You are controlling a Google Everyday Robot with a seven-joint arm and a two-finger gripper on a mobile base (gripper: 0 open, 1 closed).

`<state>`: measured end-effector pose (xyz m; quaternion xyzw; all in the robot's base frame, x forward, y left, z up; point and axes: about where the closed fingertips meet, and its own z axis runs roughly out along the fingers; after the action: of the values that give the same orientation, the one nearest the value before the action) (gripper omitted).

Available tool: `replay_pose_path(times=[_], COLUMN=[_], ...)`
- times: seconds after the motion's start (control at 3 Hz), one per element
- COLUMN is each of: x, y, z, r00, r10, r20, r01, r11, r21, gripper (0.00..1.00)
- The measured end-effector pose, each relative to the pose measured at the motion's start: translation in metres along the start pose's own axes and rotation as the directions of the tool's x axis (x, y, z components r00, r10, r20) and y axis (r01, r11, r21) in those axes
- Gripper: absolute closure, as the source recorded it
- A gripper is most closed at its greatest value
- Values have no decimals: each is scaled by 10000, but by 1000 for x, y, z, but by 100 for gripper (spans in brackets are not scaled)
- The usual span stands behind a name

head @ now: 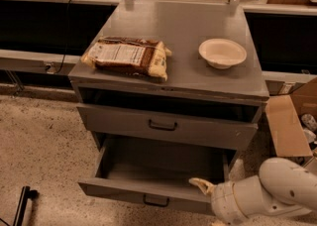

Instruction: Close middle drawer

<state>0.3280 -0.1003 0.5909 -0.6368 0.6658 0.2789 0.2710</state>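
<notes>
The middle drawer point(124, 190) is pulled far out of the grey cabinet, so its deep empty tray shows. Its low front panel carries a small dark wire handle point(156, 201). My gripper point(203, 203) is at the bottom right, right at the right end of that front panel. Its fingers are spread apart and hold nothing. One cream fingertip point(198, 184) lies over the panel's top rim, and the other is mostly cut off by the bottom of the view. The white arm point(277, 190) reaches in from the right.
Above it, another drawer front point(119, 121) with a handle stands slightly out. A snack bag point(126, 56) and a white bowl point(222, 52) lie on the cabinet top point(183, 22). A cardboard box point(290, 121) stands to the right. The floor is speckled.
</notes>
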Motion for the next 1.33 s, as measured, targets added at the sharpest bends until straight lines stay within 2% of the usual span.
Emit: replay_pose_path(times=[0.33, 0.67, 1.0, 1.33], x=[7, 18, 43, 73], y=[3, 1, -5, -10], z=[9, 29, 63, 94], r00=[9999, 9985, 9977, 9958], r10=[101, 448, 679, 830], r20=[83, -302, -57, 379], r01=[-100, -464, -681, -828], r11=[9999, 9976, 9966, 9965], r21=[-52, -521, -463, -73], gripper=[0, 0, 0, 19])
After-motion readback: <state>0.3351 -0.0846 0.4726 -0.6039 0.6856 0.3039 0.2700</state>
